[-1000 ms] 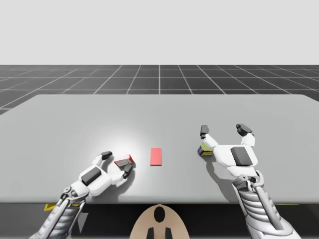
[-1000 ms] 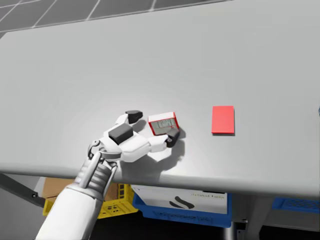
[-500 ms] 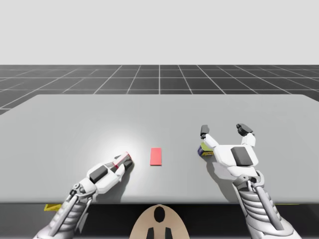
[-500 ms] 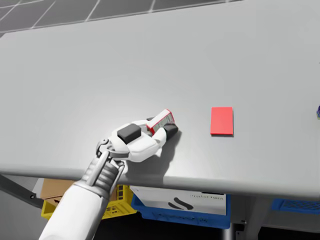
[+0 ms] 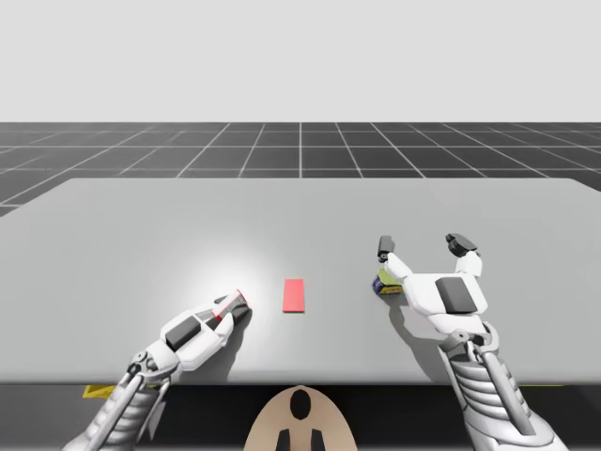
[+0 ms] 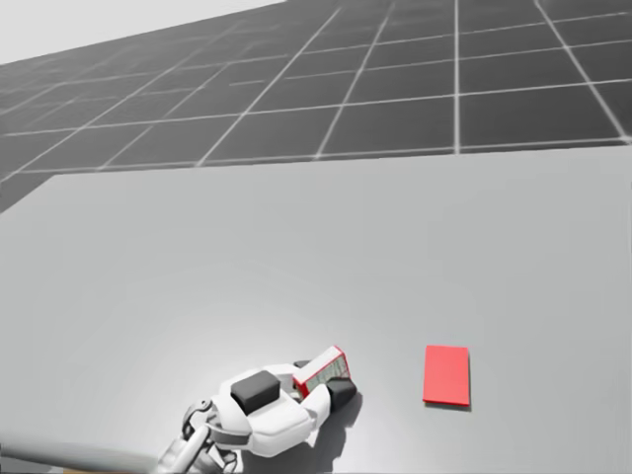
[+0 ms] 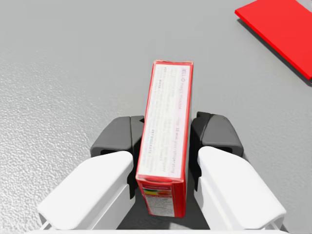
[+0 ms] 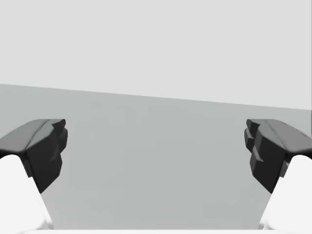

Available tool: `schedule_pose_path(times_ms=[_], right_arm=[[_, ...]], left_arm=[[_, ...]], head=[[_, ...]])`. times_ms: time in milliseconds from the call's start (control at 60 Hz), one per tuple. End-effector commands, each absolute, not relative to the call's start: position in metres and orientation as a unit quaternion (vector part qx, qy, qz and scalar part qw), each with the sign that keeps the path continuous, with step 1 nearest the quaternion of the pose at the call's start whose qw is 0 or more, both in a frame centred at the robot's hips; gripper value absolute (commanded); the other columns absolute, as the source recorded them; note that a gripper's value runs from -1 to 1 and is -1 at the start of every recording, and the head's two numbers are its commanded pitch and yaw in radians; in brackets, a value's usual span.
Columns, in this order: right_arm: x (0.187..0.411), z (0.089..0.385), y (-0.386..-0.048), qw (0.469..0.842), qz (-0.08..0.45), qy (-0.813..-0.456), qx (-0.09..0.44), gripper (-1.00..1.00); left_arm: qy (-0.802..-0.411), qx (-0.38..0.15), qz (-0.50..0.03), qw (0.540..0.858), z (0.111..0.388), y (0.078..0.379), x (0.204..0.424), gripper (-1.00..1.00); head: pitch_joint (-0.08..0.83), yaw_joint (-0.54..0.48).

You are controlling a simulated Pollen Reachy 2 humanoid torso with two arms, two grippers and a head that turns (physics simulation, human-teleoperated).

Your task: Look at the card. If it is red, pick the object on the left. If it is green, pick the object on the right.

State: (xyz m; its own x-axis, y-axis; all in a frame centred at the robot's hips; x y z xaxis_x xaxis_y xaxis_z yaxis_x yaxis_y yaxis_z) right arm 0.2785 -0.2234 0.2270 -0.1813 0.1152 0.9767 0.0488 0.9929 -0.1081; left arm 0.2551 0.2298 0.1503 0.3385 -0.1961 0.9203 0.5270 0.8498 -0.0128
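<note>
You have a red card (image 5: 294,294), so the left object it is. Your left fingers (image 7: 117,141) are clamped on the red box (image 7: 165,146), low over the surface (image 5: 300,216) near the card. Your right fingers (image 8: 44,146) are apart. The lift seemingly remains.

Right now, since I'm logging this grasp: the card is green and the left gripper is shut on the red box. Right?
The card is red, not green; the high view shows it. The rest holds: the left gripper is shut on the red box.
</note>
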Motion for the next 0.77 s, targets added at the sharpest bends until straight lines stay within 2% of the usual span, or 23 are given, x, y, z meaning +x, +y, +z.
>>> schedule_pose_path(times_ms=[17, 183, 283, 517, 767], right_arm=[[0.277, 0.226, -0.22, 0.639, 0.02, -0.767, -0.048, -1.0], [0.277, 0.226, -0.221, 0.638, 0.02, -0.768, -0.049, -1.0], [0.277, 0.227, -0.222, 0.636, 0.02, -0.77, -0.048, -1.0], [0.277, 0.229, -0.224, 0.636, 0.017, -0.771, -0.044, -1.0], [0.276, 0.229, -0.227, 0.627, 0.023, -0.777, -0.045, -1.0]], left_arm=[[-0.533, -0.154, -0.226, 0.801, 0.153, 0.228, 0.254, 1.0], [-0.54, -0.152, -0.23, 0.795, 0.165, 0.226, 0.253, 1.0], [-0.555, -0.146, -0.231, 0.786, 0.185, 0.23, 0.253, 1.0], [-0.618, -0.124, -0.22, 0.744, 0.256, 0.244, 0.244, 1.0], [-0.702, -0.107, -0.22, 0.669, 0.345, 0.243, 0.215, 1.0]], head=[[0.401, 0.3], [0.367, 0.29], [0.376, 0.28], [0.363, 0.28], [0.332, 0.28]])
